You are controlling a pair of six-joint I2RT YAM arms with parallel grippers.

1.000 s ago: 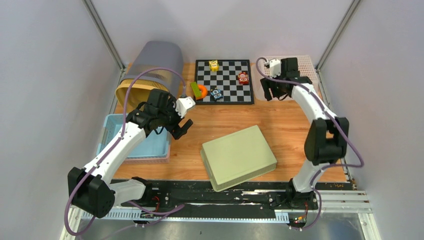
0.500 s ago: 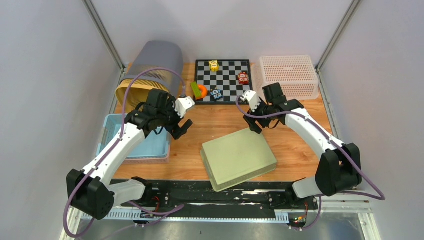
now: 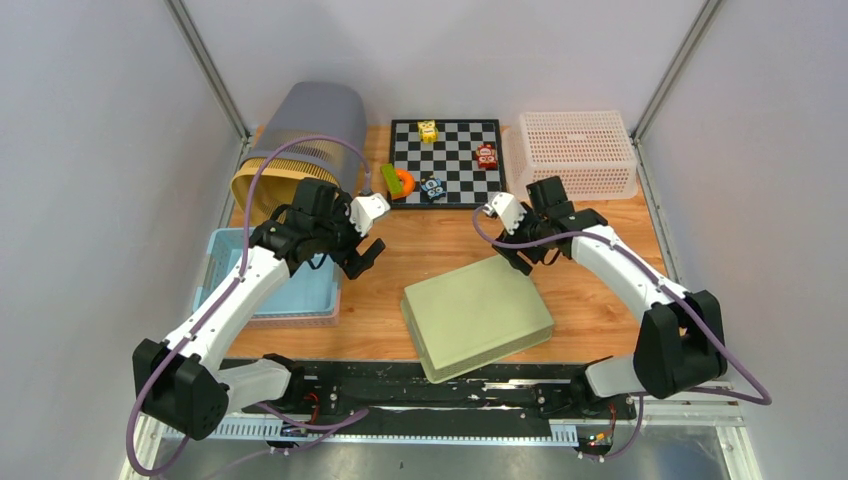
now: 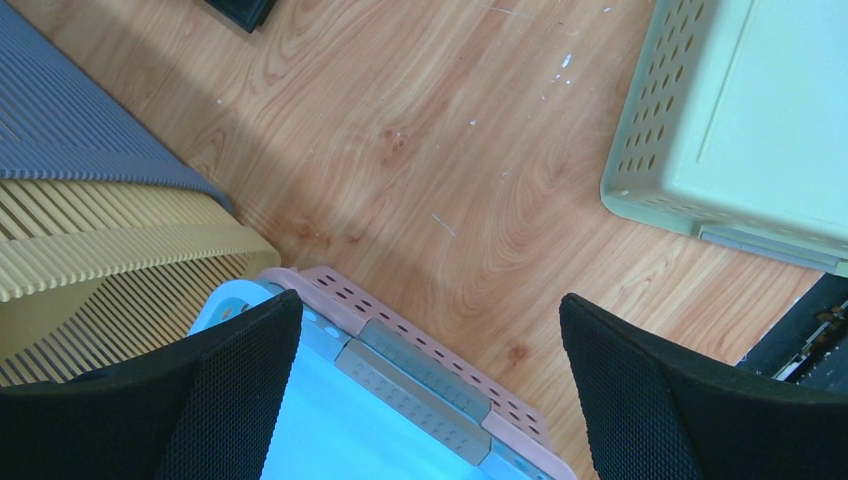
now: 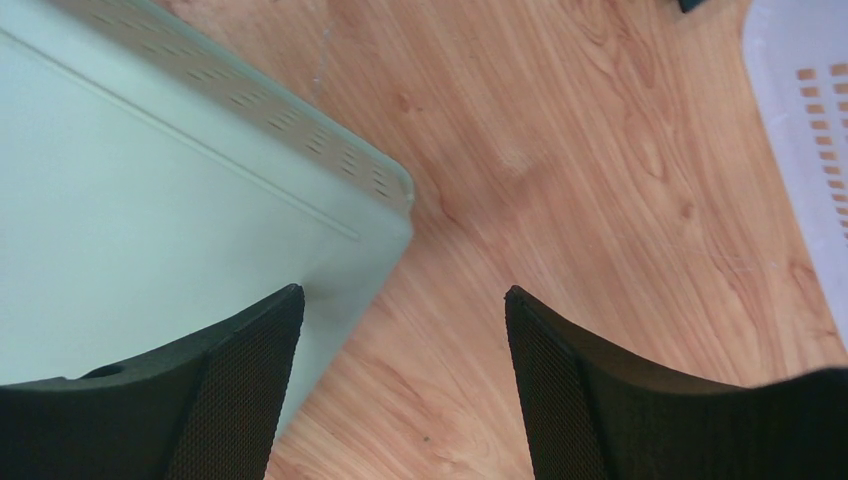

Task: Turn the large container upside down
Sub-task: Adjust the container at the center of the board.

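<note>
Right wrist view shows the right gripper [image 5: 400, 300] with its jaws spread wide and nothing between the pads. One black finger [image 5: 230, 390] hangs over the flat top of the pale green container [image 5: 150, 200], the other over bare wood, so the container's corner sits in the gap. I cannot tell whether either finger touches it. A strip of the white basket [image 5: 810, 120] shows at the right edge.

From the top external camera, the right gripper [image 3: 520, 255] is at the far right corner of the pale green container [image 3: 475, 315]. The container lies near the front middle of the table [image 3: 590, 255], turned at a slant, with its solid flat face up and its perforated walls running down to the wood.

The left gripper [image 3: 358, 257] is also wide open and empty, well to the left of the container. In the left wrist view, the left gripper [image 4: 430, 305] is above the corner of a blue tray [image 4: 330, 420] nested in a pink tray [image 4: 400, 330].

Beyond it, a grey ribbed bin [image 3: 300, 150] with a yellow inside lies on its side at the far left. A chessboard [image 3: 448, 165] carrying small toys lies at the far middle, and the white basket [image 3: 578, 150] stands at the far right.
</note>
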